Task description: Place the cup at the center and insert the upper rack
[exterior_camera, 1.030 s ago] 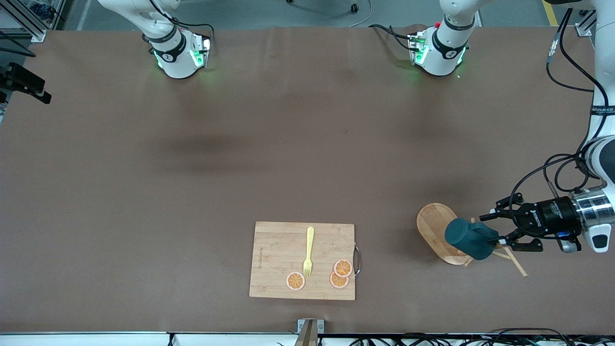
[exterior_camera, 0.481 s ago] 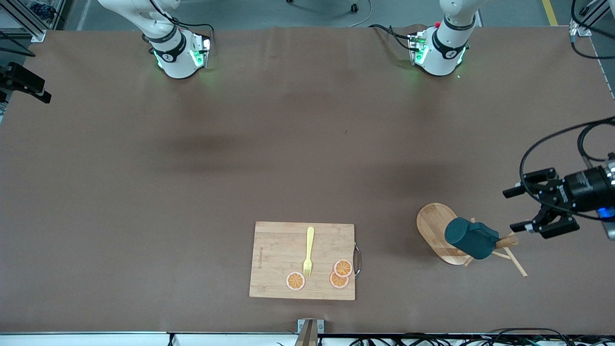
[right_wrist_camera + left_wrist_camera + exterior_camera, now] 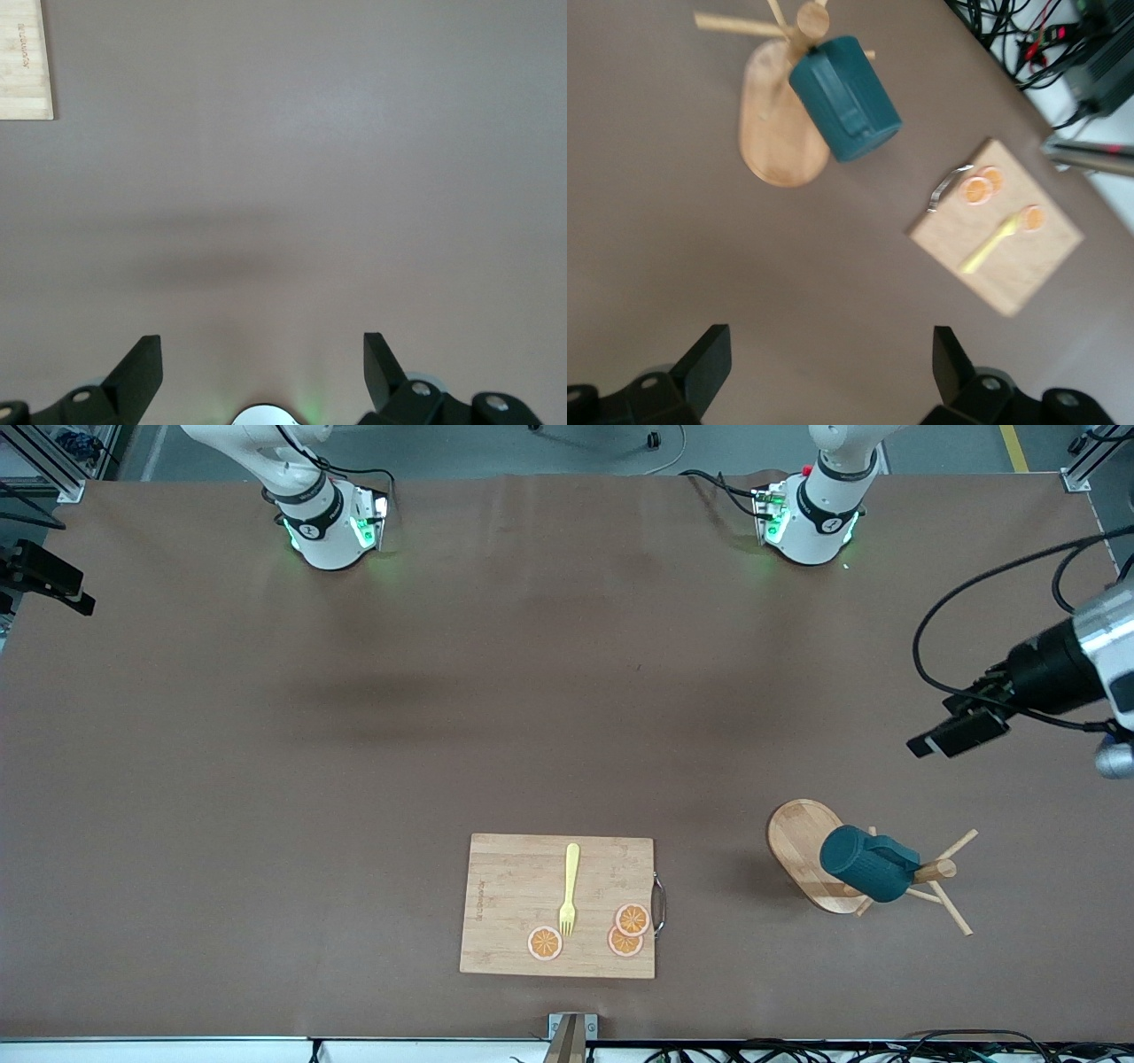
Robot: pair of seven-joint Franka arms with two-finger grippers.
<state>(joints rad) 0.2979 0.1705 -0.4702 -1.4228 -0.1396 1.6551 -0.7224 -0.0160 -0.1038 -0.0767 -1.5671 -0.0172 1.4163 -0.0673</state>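
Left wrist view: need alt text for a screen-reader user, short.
The open left tool hangs above bare brown table, holding nothing. Past it, the upper rack stands upright with the cup hung on one of its pegs. A cutting board toward the table edge carries a yellow fork and orange slices.

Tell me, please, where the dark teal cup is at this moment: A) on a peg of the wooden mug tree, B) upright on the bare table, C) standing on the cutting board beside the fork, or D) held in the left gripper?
A: the cup hangs from a peg of the upper rack, and the open left gripper is well clear of it.
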